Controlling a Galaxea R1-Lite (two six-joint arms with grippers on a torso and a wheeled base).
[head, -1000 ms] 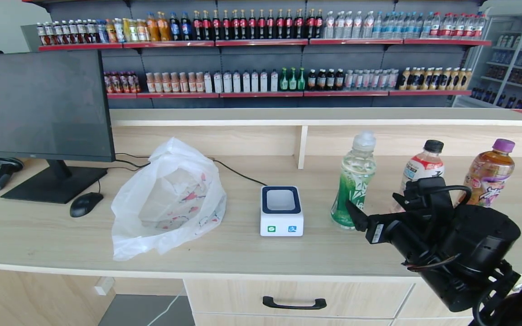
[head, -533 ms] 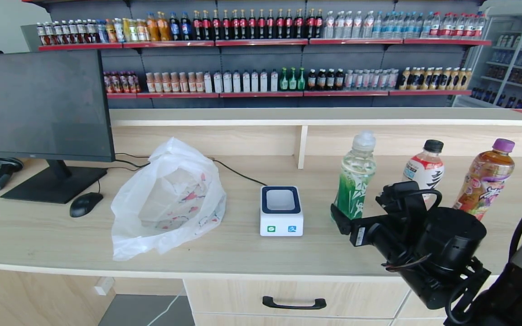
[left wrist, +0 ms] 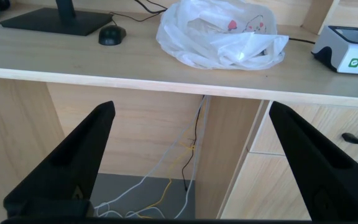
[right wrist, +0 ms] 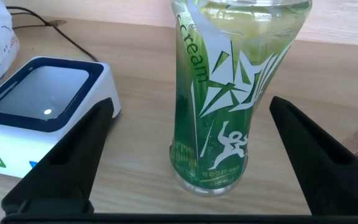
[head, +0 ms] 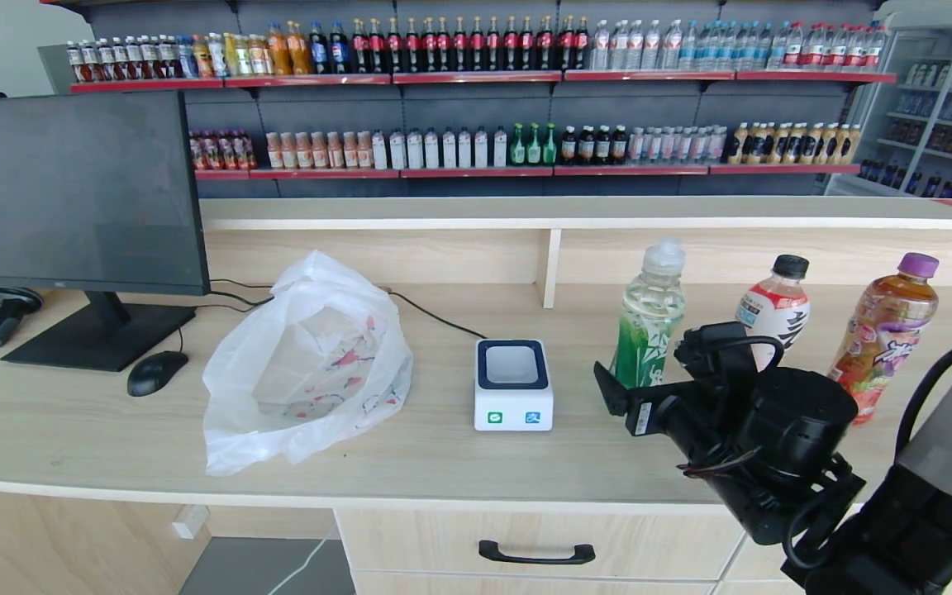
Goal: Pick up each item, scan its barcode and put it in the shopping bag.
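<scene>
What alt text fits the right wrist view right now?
The open right hand frames an upright green-labelled bottle standing on the wooden counter, its fingers either side and clear of it. A white scanner sits beside the bottle.

Counter (head: pixel 443 463): monitor (head: pixel 71 190) far left, mouse (head: pixel 156 372) before it, then rightward shopping bag (head: pixel 307 364), scanner (head: pixel 513 384), leftmost bottle (head: pixel 649 318), middle bottle (head: pixel 776 307), rightmost bottle (head: pixel 889 326). Right gripper (head: pixel 658 370) just before leftmost bottle.
</scene>
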